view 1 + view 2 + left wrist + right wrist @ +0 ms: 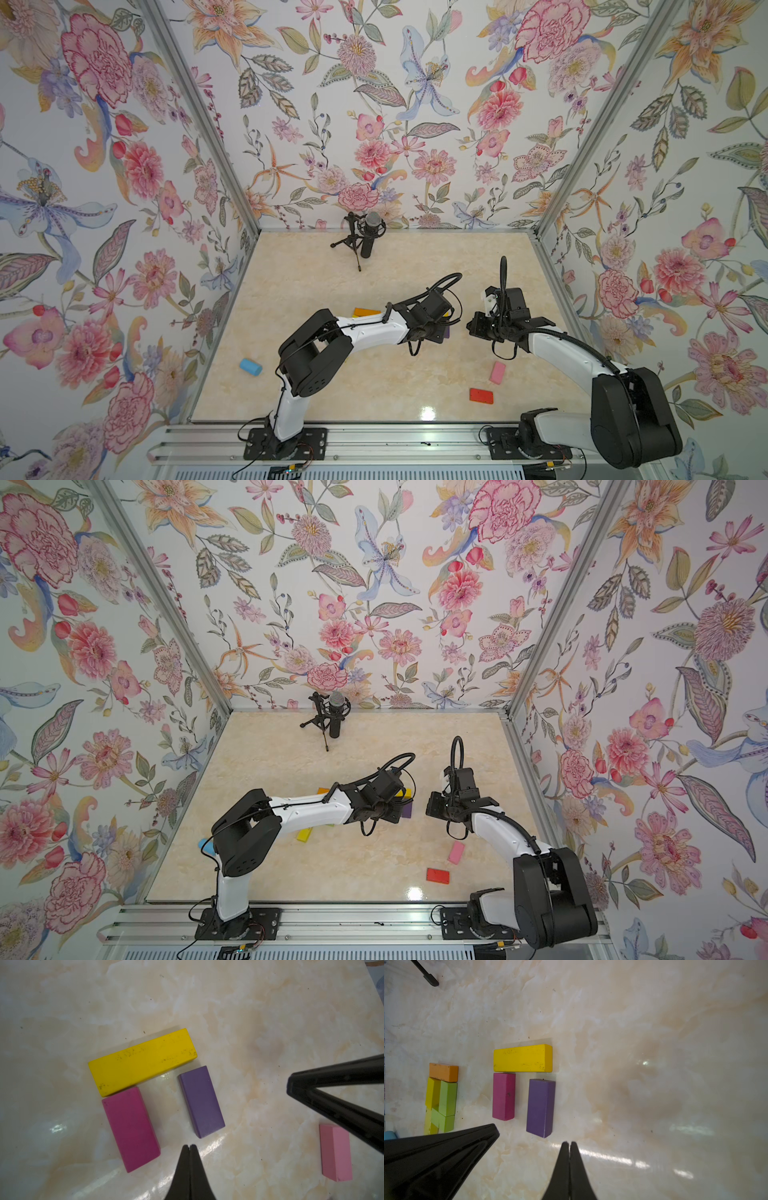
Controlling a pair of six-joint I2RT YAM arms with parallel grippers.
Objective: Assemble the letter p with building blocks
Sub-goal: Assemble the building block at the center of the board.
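Left hand (189, 1146): clenched shut and empty, tips poised just off the near ends of the magenta block (131, 1129) and purple block (201, 1102).
Right hand (569, 1142): clenched shut and empty, tips aimed at the purple block's end.
Arms: both reach to mid-counter (374, 291), wrists angled down, hands near each other.
Letter blocks: yellow bar (142, 1061) lies crosswise. The magenta block touches one end. The purple block lies parallel, a thin gap from the bar.
Other blocks: orange block (443, 1072) and lime green blocks (447, 1098) clustered nearby. Pink block (497, 372) and red block (481, 395) lie apart by the right arm.
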